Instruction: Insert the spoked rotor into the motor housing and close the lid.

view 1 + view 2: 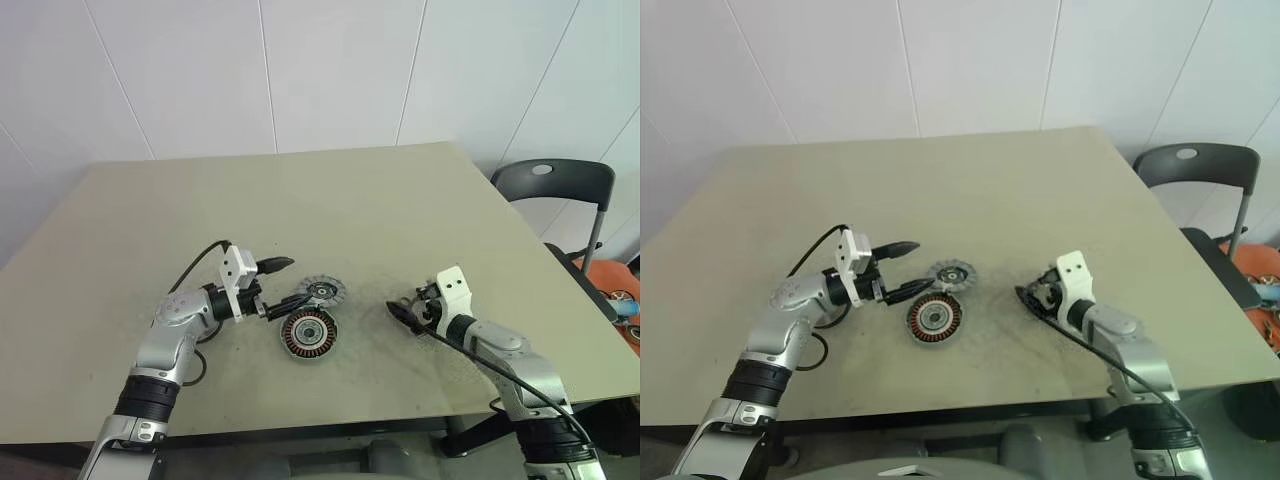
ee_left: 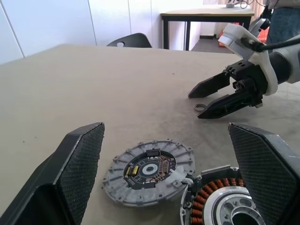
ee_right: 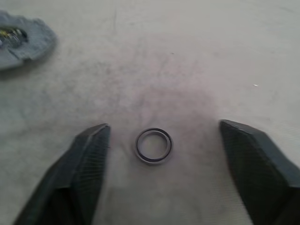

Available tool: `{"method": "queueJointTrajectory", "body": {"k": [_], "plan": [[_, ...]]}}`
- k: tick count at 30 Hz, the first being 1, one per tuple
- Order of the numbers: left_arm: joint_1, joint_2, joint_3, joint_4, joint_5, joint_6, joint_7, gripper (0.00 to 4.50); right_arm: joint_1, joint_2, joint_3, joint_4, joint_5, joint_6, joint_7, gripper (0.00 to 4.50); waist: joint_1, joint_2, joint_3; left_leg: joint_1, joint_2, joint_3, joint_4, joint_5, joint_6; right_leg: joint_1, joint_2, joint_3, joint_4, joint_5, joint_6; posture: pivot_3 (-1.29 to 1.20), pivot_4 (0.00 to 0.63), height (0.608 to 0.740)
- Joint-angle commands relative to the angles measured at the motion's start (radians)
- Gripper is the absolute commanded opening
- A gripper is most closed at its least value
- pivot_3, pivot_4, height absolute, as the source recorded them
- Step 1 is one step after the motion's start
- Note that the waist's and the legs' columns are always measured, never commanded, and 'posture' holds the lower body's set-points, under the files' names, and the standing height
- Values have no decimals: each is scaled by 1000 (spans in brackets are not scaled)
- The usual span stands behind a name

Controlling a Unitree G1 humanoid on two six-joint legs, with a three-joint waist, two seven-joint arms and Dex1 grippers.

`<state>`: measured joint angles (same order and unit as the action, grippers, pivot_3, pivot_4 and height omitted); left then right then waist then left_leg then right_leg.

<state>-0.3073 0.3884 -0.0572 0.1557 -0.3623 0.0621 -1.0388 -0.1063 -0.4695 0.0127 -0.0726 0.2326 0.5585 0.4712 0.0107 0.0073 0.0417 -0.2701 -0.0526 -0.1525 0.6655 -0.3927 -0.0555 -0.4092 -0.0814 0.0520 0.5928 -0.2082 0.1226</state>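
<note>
1. White panelled wall behind, and a beige table (image 1: 400, 200) in front of me; a black chair (image 1: 555, 185) stands off its far right corner.
2. Middle of the table: I've got the spoked rotor (image 1: 308, 333) lying flat, copper windings ringing a shiny hub.
3. Just beyond it, nearly touching its far edge, lies the lid (image 1: 322, 292), a grey disc with a notched rim. In the left wrist view its upward face carries a dark centre and what looks like a small circuit board.
4. From the left wrist view the rotor seems to sit inside a silvery rim, but I cannot tell whether that is the motor housing.
5. My left gripper (image 1: 282, 284) hangs just left of the two discs, pointing across toward them, jaws spread wide with nothing between them. One fingertip sits close to the lid's near-left edge; I can't say whether it touches.
6. My right gripper (image 3: 159, 154) is well to the right of the discs, tilted down at the table, fingers apart.
7. Right wrist view: a small metal ring (image 3: 153, 146) lies flat on the table between the two fingers, with clear gaps on both sides, so it is not gripped.
8. That ring also shows in the left wrist view, just below the right gripper's tips.
</note>
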Motion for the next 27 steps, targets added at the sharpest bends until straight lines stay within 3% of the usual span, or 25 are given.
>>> {"method": "queueJointTrajectory", "body": {"k": [1, 7, 15, 19, 27], "plan": [[-28, 3, 16, -34, -13, 4, 8, 4500, 14, -31, 33, 30, -57, -12, 11, 2513, 0, 0, 0, 0, 0, 0, 0, 0, 0, 0, 0, 0, 0, 0, 0, 0, 0, 740], [-44, 7, 21, -31, -13, 6, 16, 4500, 29, -43, 34, 36, -45, 8, 35, 677, 3, -2, -1, 1, 0, 0, 0, 0, 0, 2, 0, 0, 0, 0, 0, 0, 0, 740], [-43, 9, 23, -56, -28, 39, 22, 4500, 7, 68, -92, -28, 82, -53, 20, 676, 2, -2, -1, 0, 0, -1, 0, 0, 0, 0, 0, 0, -1, 0, -1, 0, 0, 740], [-51, 15, 22, -70, -36, 67, 20, 4500, -54, 126, -95, -195, 182, -52, 52, 676, -5, 0, 1, -1, 0, -1, 0, 0, 0, -6, 0, 0, 0, 2, -3, 0, 0, 740], [-103, 68, 60, -77, -83, 143, -8, 4500, -115, 35, 121, -225, 94, 115, 102, 676, 2, -1, 0, -12, -1, -2, 0, 2, -4, -17, -1, -1, 0, 3, -4, 0, 0, 740]]}}
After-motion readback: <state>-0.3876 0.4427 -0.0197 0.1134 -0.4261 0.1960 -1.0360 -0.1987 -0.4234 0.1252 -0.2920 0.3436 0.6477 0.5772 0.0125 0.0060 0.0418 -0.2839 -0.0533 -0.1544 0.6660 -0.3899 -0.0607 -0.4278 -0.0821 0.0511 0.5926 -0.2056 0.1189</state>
